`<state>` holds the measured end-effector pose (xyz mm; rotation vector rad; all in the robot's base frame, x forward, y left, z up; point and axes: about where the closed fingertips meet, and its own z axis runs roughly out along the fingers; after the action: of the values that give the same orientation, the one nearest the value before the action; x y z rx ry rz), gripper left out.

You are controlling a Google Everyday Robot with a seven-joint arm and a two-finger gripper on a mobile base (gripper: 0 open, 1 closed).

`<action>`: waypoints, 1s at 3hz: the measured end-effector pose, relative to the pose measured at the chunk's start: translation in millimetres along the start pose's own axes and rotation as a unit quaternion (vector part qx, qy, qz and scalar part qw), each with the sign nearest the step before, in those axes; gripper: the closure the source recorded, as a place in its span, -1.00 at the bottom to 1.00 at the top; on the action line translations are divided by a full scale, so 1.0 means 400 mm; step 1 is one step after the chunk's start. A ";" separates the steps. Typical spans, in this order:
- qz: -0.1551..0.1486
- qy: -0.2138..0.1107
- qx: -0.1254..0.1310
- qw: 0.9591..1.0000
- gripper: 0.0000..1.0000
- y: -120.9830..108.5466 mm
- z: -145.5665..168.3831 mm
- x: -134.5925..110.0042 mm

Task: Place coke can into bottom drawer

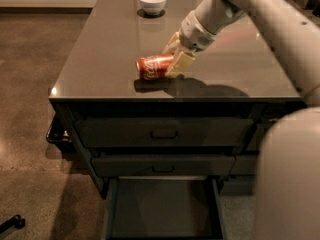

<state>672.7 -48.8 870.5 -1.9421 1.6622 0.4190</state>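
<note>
Coke can (pixel 154 67) lies on its side near the front edge of the surface (pixel 100 59). The claw (pixel 171 60) is clamped on its 3 o'clock end. Bottom drawer (pixel 162 211) stands open at 6 o'clock, well apart.

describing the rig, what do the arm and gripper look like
The arm is a smooth, rounded off-white shell with a white cuff at the wrist; no cables show, just a few small dark dots. The gripper, at the coke can on the cabinet top, is pale yellow.
</note>
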 end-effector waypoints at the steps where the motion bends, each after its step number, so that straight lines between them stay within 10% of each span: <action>1: -0.004 0.004 0.020 1.000 1.00 0.073 -0.012 -0.033; 3: 0.017 0.006 0.062 0.998 1.00 0.229 0.015 -0.027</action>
<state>581.8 -45.0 853.4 -1.8318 1.6897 0.3083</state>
